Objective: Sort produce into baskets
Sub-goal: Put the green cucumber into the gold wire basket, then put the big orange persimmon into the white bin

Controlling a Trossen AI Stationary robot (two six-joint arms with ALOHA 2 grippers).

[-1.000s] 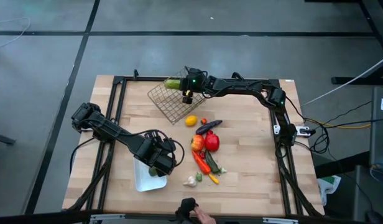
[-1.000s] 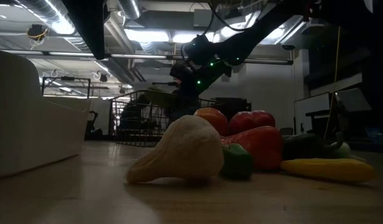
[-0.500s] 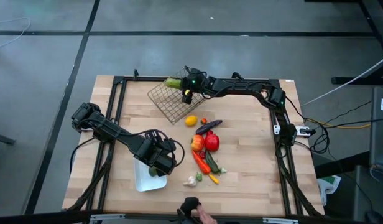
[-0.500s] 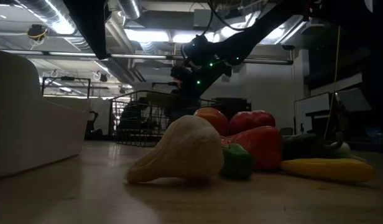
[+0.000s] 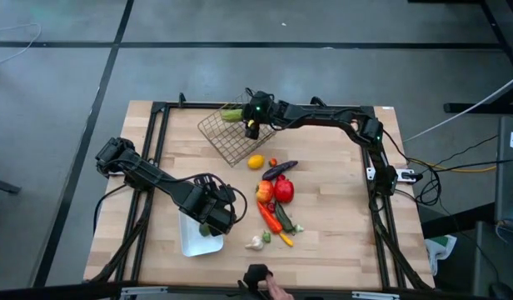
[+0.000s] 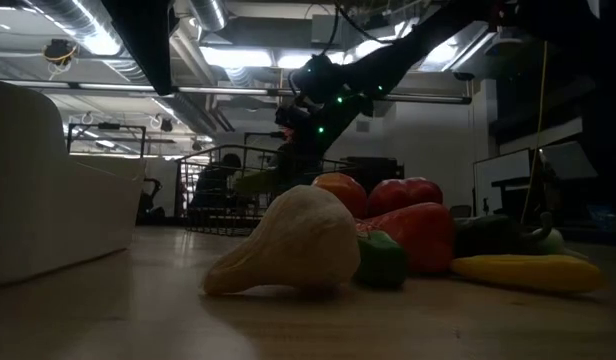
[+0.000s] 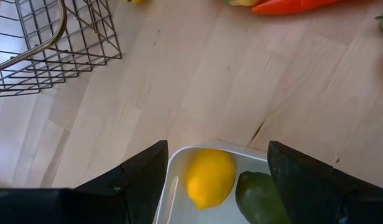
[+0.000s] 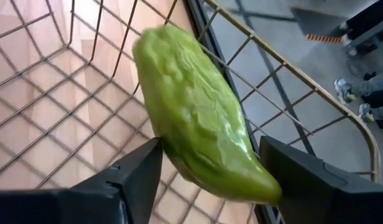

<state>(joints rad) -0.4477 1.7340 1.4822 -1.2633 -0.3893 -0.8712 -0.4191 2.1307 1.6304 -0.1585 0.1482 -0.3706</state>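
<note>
My right pincer (image 5: 250,123) hangs over the wire basket (image 5: 225,137) in the upper middle of the high view. Its fingers are spread, and the green cucumber (image 8: 198,130) lies between them over the basket's mesh; I cannot tell whether they touch it. My left pincer (image 5: 213,223) is released, low and left of centre, over the white tray (image 5: 188,242), which holds a lemon (image 7: 210,178) and an avocado (image 7: 263,198). On the tabletop (image 5: 340,237) another lemon (image 5: 256,162) sits just below the basket. The eggplant (image 5: 279,169), tomato (image 5: 264,192), red pepper (image 5: 284,190) and garlic (image 6: 288,243) cluster at centre.
</note>
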